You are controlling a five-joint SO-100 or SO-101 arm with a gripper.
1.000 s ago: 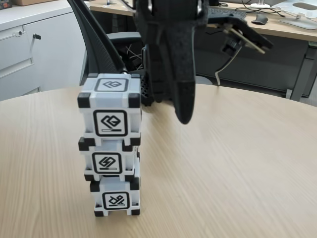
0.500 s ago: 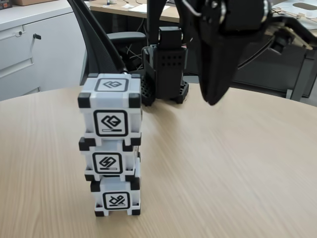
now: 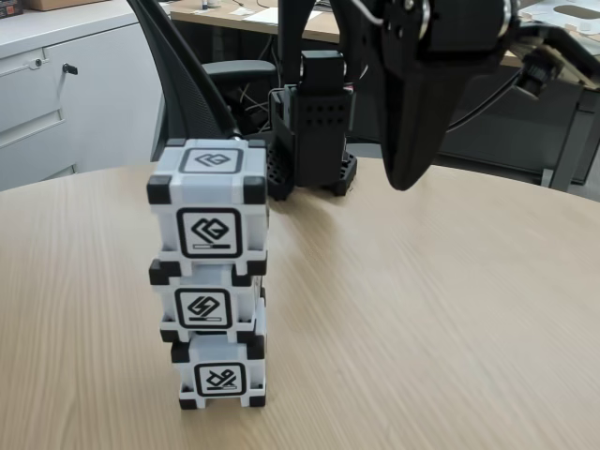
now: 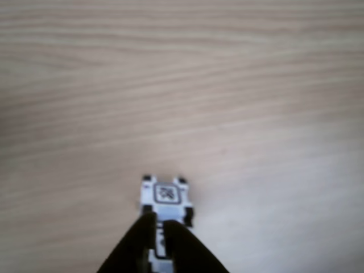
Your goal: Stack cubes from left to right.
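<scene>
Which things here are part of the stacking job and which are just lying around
Job: top cube, middle cube, bottom cube, all in one stack; gripper, raised to the stack's right.
Lying about: office chair, cabinet, desk.

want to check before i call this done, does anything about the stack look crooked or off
Slightly. In the fixed view all three cubes stand in one stack on the table, but the bottom cube sits a little right of the middle cube and the top cube, so the edges don't line up. The gripper hangs clear, to the right.
</scene>
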